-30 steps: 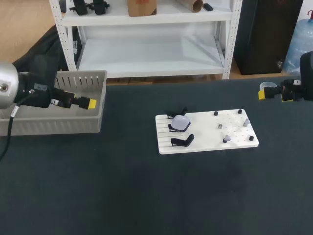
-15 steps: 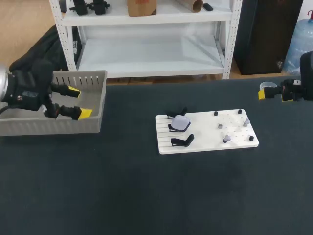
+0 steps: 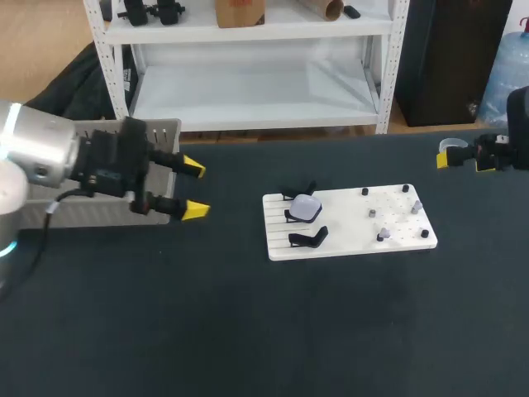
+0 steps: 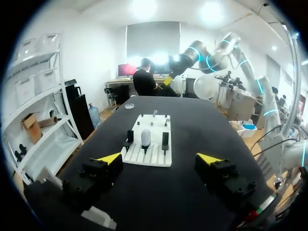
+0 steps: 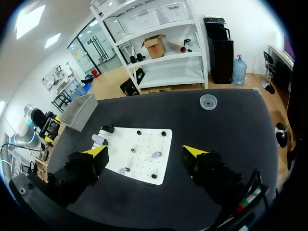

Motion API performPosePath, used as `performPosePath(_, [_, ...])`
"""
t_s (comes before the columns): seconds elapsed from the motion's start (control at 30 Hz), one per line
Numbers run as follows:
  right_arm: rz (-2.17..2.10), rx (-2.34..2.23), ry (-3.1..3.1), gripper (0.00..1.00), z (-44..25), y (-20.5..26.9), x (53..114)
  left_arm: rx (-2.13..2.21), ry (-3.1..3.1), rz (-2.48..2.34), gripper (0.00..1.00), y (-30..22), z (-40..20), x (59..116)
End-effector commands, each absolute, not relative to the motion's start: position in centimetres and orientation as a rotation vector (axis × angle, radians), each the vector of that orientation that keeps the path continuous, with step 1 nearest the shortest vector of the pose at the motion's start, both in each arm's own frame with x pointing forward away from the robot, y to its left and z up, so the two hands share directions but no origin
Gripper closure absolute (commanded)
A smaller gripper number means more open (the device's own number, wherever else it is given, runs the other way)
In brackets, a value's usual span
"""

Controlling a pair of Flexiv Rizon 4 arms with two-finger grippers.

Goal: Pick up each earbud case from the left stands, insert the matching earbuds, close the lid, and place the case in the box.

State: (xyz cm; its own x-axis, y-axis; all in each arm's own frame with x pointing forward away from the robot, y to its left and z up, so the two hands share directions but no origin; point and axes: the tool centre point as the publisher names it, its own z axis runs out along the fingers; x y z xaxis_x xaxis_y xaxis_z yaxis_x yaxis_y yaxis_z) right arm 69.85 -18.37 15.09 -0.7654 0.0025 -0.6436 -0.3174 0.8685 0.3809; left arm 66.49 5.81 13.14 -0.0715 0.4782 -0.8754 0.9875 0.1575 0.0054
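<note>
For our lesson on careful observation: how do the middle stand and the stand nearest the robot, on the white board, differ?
The middle stand carries a pale earbud case; the nearest stand is bare. The middle stand is partly hidden by the case, while the nearest stand shows whole. Both are black and sit on the slotted end of the white board.

On my head camera the surface (image 3: 264, 331) is a broad black top, matte, softly and evenly lit. Its far edge runs straight across. Both wrist cameras show the same dark top.
</note>
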Motion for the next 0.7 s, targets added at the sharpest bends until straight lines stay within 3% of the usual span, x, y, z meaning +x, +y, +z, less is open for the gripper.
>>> performPosePath(0.03, [0.636,-0.23,2.373,0.0,15.0,-18.4,70.0,1.43,1.682,-0.804,0.0,0.3,10.8,68.0])
performPosePath(0.13, [0.636,-0.23,2.373,0.0,15.0,-18.4,70.0,1.465,1.691,-0.844,0.0,-1.7,9.6,68.5])
performPosePath(0.7, [0.636,-0.23,2.373,0.0,15.0,-18.4,70.0,1.465,1.691,-0.844,0.0,-1.7,9.6,68.5])
